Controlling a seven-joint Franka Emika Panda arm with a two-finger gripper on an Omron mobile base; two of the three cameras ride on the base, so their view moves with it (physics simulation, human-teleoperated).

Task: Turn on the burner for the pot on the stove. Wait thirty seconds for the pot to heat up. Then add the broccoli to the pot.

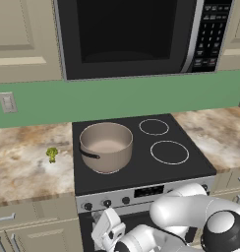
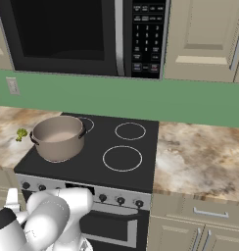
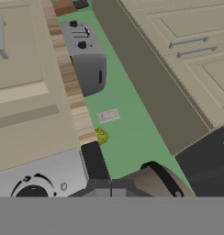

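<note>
The hand [image 1: 108, 231] is sitting closed and empty low before the stove [image 1: 141, 167] knobs, while the broccoli [image 1: 52, 154], likely light, soft and crushable, is lying on the table [image 1: 23, 167] left of the pot [image 1: 106, 146], best pinched by its stem.
</note>
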